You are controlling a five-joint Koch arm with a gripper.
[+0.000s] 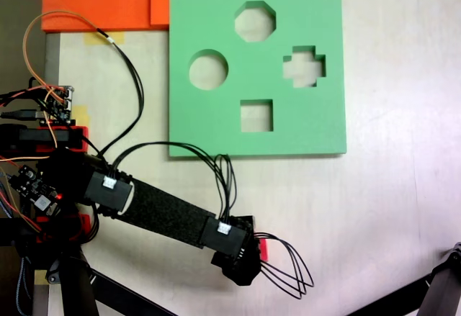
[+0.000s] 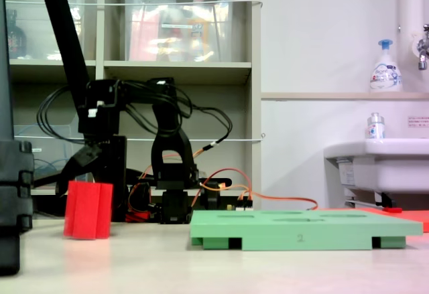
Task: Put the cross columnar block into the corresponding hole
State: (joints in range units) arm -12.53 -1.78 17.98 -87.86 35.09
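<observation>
Your red cross columnar block (image 2: 88, 209) stands upright on the bench (image 2: 201, 267); pincer (image 2: 79, 173) beside it, grip unreadable; cross hole (image 1: 303, 66) empty.

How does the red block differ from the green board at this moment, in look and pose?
The red block stands upright and tall on the table; the green board lies flat and low. The block is small and solid, while the board is wide and pierced by cutouts, among them a cross hole. The block sits under the arm by the tool; the board lies apart from it. Both rest on the table.
</observation>
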